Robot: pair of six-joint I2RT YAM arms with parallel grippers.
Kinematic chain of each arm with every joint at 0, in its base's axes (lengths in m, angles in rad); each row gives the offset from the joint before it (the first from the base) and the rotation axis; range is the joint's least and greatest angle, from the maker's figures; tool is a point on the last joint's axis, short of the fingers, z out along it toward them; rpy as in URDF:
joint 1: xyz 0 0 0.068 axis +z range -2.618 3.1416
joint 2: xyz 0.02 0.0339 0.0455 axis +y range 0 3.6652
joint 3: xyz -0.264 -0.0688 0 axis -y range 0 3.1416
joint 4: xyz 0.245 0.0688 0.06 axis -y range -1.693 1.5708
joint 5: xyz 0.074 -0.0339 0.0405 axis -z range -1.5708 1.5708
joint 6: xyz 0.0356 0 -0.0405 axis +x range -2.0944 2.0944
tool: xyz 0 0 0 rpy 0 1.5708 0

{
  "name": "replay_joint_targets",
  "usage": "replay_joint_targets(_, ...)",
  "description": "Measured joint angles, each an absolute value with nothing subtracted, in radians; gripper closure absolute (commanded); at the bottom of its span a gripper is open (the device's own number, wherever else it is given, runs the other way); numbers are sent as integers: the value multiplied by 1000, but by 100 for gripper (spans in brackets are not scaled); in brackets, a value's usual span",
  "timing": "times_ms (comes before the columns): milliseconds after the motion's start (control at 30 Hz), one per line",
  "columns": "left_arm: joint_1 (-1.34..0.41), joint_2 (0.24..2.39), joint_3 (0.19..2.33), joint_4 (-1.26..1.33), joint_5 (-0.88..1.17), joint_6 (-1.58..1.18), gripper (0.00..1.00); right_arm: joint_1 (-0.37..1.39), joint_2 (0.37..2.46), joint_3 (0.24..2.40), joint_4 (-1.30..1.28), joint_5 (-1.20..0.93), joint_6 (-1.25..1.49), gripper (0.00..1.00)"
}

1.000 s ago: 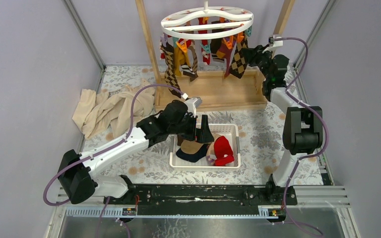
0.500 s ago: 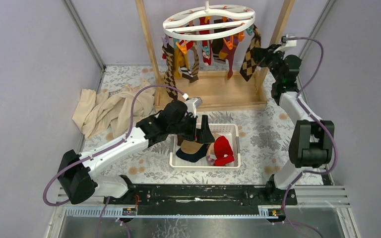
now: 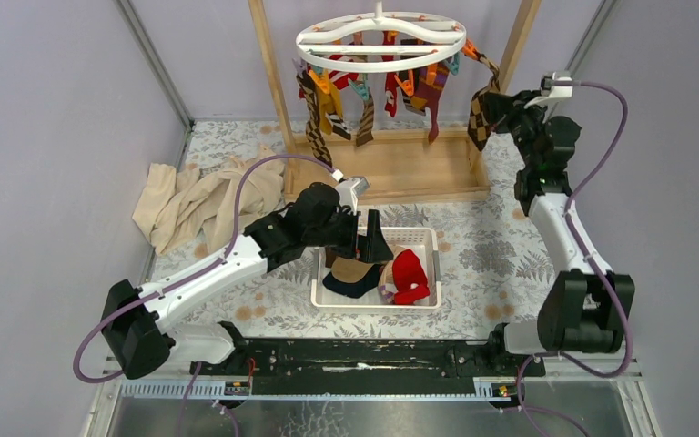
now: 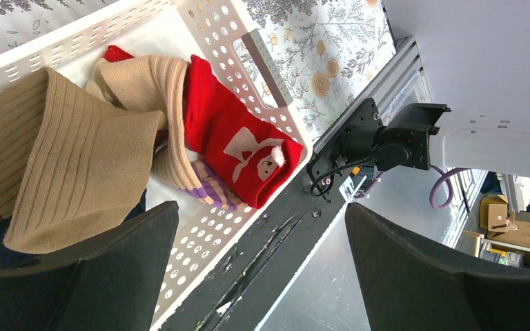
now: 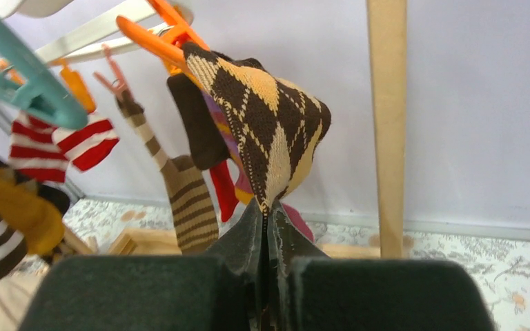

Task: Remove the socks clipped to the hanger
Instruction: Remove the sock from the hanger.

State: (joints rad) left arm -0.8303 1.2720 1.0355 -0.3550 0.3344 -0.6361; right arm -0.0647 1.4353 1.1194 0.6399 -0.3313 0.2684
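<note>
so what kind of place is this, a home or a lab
Probably a robot test cell, not a home: bare grey panel walls, two arms bolted to a black base bar, and a hanger of socks.

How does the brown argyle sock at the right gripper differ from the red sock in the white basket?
The argyle sock has brown and tan diamonds; the red sock is red with a small white figure. The argyle sock hangs from an orange clip, its middle pinched by the shut right gripper; the red sock lies loose in the basket. Both are knitted socks.
</note>
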Motion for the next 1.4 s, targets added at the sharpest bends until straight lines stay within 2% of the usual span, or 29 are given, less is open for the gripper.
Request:
replay_joint_targets(400, -830, 1235, 1016, -351, 349, -639, 1, -65, 1123, 976, 550, -439, 292, 100)
replay_joint_targets(833, -830, 1222, 1008, -342, 360, -645, 1, -47, 964, 973, 443, -613, 412, 100)
replay_joint_targets(1067, -830, 1207, 1007, -328, 360, -653, 1, 150, 936, 1047, 252, -614, 379, 100)
replay_joint_targets(1400, -830, 1140, 994, -320, 357, -665, 1, 454, 992, 1130, 154, -545, 337, 100)
